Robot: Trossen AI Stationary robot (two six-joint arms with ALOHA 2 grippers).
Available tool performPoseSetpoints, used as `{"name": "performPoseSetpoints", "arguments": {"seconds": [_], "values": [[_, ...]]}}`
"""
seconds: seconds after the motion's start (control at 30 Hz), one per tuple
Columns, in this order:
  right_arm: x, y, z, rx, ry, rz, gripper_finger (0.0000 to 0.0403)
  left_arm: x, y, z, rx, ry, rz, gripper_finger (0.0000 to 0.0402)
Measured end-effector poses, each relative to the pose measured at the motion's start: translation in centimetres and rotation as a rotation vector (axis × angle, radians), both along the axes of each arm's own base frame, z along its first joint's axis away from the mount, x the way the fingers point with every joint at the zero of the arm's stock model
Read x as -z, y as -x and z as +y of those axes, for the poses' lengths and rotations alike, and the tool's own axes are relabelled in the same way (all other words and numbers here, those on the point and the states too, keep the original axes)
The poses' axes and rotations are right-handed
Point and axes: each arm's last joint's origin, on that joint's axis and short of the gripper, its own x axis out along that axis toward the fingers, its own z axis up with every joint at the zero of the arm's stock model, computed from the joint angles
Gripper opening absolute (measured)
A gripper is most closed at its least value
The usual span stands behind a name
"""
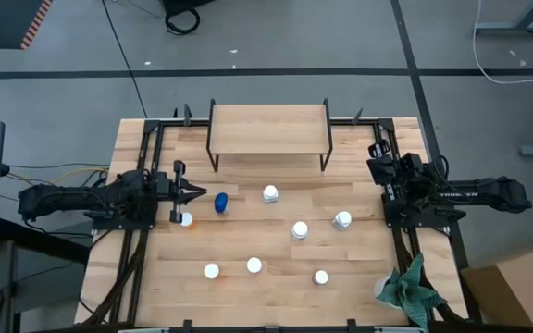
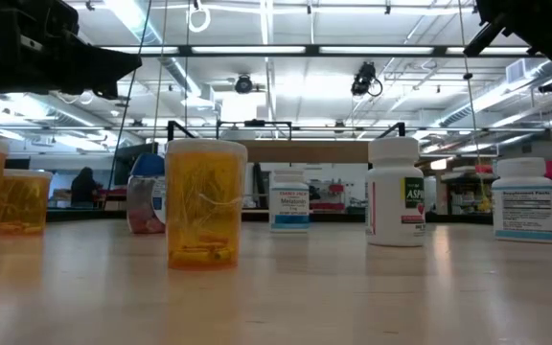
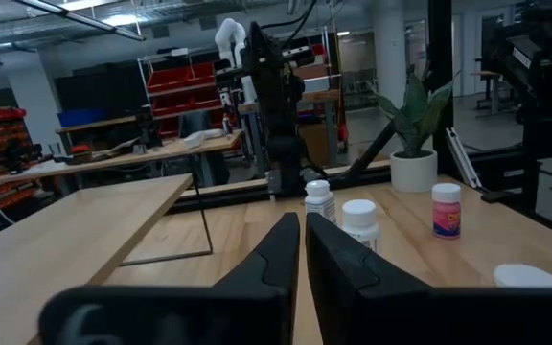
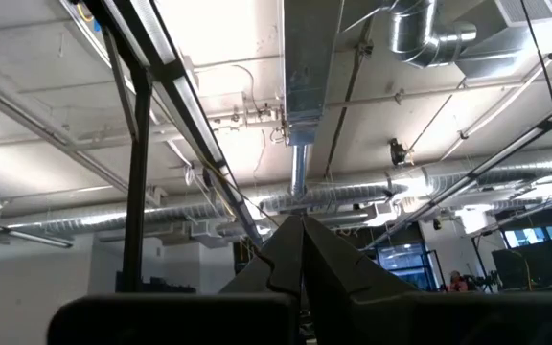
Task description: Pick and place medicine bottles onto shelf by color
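The shelf point(image 1: 268, 127), a light-wood board on thin black legs, stands at the table's far middle. Several medicine bottles stand upright on the tabletop: a blue one point(image 1: 221, 203), white-capped ones point(image 1: 270, 193) point(image 1: 300, 229) point(image 1: 342, 220), and a near row point(image 1: 254, 265). In the low view, orange bodies point(image 2: 204, 203) and white bodies point(image 2: 397, 192) show. My left gripper point(image 1: 202, 193) point(image 3: 301, 225) is shut and empty; it hovers level just left of the blue bottle. My right gripper point(image 1: 378, 165) point(image 4: 302, 232) is shut and empty at the table's right edge, tipped upward toward the ceiling.
A potted plant point(image 1: 413, 289) sits at the table's near right corner. One white-capped bottle point(image 1: 186, 219) stands just below my left gripper. Black frame rails point(image 1: 151, 157) run along the table's left and right sides. Bare wood lies between the shelf and the bottles.
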Motion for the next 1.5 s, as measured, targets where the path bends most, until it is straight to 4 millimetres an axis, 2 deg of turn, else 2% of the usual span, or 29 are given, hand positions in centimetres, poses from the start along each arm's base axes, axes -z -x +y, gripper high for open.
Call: {"name": "performPoseSetpoints", "arguments": {"seconds": [0.17, 0.43, 0.57, 0.67, 0.73, 0.9, 1.1, 1.27, 1.4, 1.5], "values": [[0.0, 0.0, 0.0, 0.000, 0.000, 0.000, 0.0017, 0.0, 0.0, 0.0, 0.001, 0.014, -0.005, 0.0038], [0.0, 0.0, 0.0, 0.000, 0.000, 0.000, 0.0017, -0.8, 0.0, 0.2, -0.014, 0.144, -0.028, 0.0035], [0.0, 0.0, 0.0, 0.000, 0.000, 0.000, 0.0017, -3.9, 0.0, 0.2, -0.003, 0.210, -0.046, 0.0030], [0.0, 0.0, 0.0, 0.000, 0.000, 0.000, 0.0017, -5.8, -0.4, 0.2, -0.031, 0.160, 0.093, 0.0028], [0.0, 0.0, 0.0, 0.000, 0.000, 0.000, 0.0017, -7.8, -0.9, 0.3, -0.057, 0.147, 0.156, 0.0028], [0.0, 0.0, 0.0, 0.000, 0.000, 0.000, 0.0017, -11.5, -3.0, 0.7, -0.123, 0.268, 0.245, 0.0036], [0.0, 0.0, 0.0, 0.000, 0.000, 0.000, 0.0017, -15.7, -5.0, 1.0, -0.114, 0.391, 0.182, 0.0036], [0.0, 0.0, 0.0, 0.027, 0.027, 0.000, 0.0017, -18.7, -5.7, 1.1, -0.094, 0.555, 0.110, 0.0029], [0.0, 0.0, 0.0, 0.067, 0.065, -0.004, 0.0017, -20.6, -6.0, 1.1, -0.078, 0.620, 0.067, 0.0028], [-0.6, 0.0, -0.1, 0.055, 0.029, -0.019, 0.0017, -21.6, -6.1, 1.1, -0.072, 0.619, 0.045, 0.0031]]}}
